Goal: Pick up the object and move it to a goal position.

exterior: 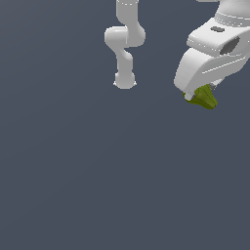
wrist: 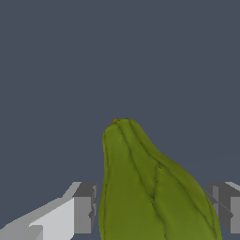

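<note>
The object [exterior: 205,98] is a small olive-green, lumpy, faceted thing at the tip of my white gripper [exterior: 198,95], in the upper part of the exterior view's right. In the wrist view the object [wrist: 150,187] fills the space between the two fingers, its narrower end pointing away from the wrist. One grey finger pad [wrist: 85,208] stands at one flank and the other pad [wrist: 225,206] at the opposite flank. The gripper [wrist: 152,208] is shut on the object. Where the pads meet it is partly hidden by its bulk.
The arm's white links and base [exterior: 125,46] rise at the far middle of the exterior view. A plain dark grey floor [exterior: 73,171] lies under everything. No goal marker shows.
</note>
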You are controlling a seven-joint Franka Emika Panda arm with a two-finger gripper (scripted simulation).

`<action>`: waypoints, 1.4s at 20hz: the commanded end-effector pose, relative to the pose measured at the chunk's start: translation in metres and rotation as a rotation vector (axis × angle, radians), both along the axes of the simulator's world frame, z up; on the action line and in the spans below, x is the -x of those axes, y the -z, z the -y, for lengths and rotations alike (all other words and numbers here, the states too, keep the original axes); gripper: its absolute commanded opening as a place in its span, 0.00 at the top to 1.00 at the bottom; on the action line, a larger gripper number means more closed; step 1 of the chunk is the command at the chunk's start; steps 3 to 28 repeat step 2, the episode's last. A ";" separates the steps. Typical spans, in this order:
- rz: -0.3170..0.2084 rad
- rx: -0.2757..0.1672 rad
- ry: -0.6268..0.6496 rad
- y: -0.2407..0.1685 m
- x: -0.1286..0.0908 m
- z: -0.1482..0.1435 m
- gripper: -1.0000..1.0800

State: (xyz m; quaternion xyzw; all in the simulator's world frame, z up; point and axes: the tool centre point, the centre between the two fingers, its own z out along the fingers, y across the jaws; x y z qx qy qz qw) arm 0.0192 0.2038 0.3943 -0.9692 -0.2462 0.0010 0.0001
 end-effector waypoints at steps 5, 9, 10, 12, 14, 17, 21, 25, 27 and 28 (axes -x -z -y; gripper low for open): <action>0.002 0.000 0.001 -0.003 -0.001 -0.001 1.00; 0.002 0.000 0.001 -0.003 -0.001 -0.001 1.00; 0.002 0.000 0.001 -0.003 -0.001 -0.001 1.00; 0.002 0.000 0.001 -0.003 -0.001 -0.001 1.00; 0.002 0.000 0.001 -0.003 -0.001 -0.001 1.00; 0.002 0.000 0.001 -0.003 -0.001 -0.001 1.00; 0.002 0.000 0.001 -0.003 -0.001 -0.001 1.00; 0.002 0.000 0.001 -0.003 -0.001 -0.001 1.00; 0.002 0.000 0.001 -0.003 -0.001 -0.001 1.00; 0.002 0.000 0.001 -0.003 -0.001 -0.001 1.00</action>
